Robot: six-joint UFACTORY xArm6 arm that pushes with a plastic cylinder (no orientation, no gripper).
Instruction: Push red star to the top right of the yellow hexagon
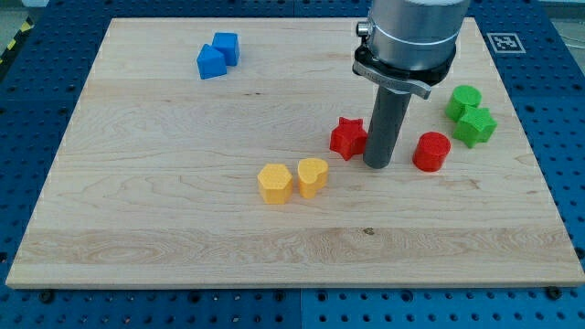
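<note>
Our tip (378, 166) sits just right of the red star (347, 138), between it and the red cylinder (431, 152); no fingers on this rod; we judge short leftward nudges toward the yellow hexagon (274, 183) keep the star above-right.

Eight blocks on the wooden board (137, 228), two per colour. Red: one red star (347, 137), one red round block (431, 152); yellow: one yellow hexagon (274, 183), one yellow heart-like block (312, 176). Blue: two, blue cube (226, 47) and blue block (210, 63), touching; green: two, upper green block (464, 100) and lower green block (476, 127); plus my tip (378, 165), the only rod.
</note>
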